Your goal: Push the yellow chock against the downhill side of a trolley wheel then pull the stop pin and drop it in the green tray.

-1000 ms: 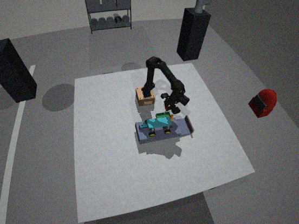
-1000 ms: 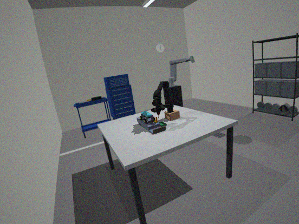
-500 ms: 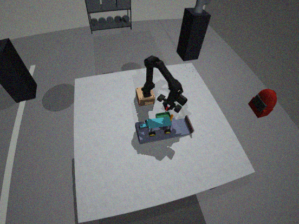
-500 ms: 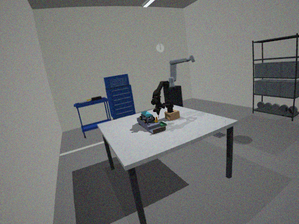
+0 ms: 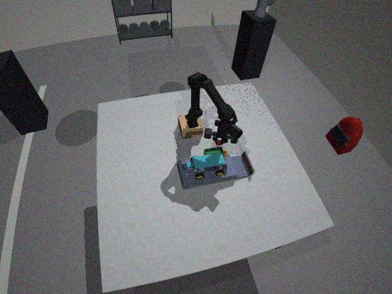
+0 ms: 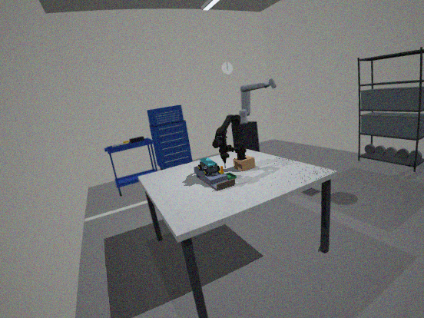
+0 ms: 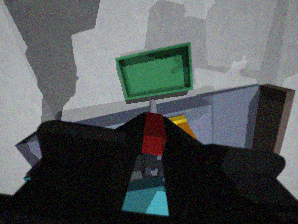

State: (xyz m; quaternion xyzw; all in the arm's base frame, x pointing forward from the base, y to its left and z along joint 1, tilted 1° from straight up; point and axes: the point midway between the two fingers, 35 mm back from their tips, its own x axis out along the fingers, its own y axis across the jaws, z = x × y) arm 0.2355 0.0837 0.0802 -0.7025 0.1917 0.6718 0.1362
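My gripper (image 5: 219, 141) (image 7: 152, 119) is shut on the red-headed stop pin (image 7: 154, 140) (image 5: 219, 142), whose grey shank points away from the fingers. It is above the green tray (image 5: 214, 151) (image 7: 157, 73) (image 6: 230, 176), with the tray just ahead of the pin tip in the wrist view. The teal trolley (image 5: 208, 161) (image 6: 208, 164) stands on the grey ramp (image 5: 236, 167) (image 6: 212, 179). The chock's orange handle (image 5: 225, 153) (image 6: 221, 169) (image 7: 185, 127) stands upright beside the trolley's downhill end, on the tray side. Its base is mostly hidden, so contact with a wheel cannot be told.
A brown end board (image 5: 248, 163) (image 6: 226, 184) (image 7: 270, 117) closes the ramp's low end. The wooden block (image 5: 192, 133) (image 6: 244, 163) under the arm's base is behind the tray. The ramp and trolley lie close beside the tray.
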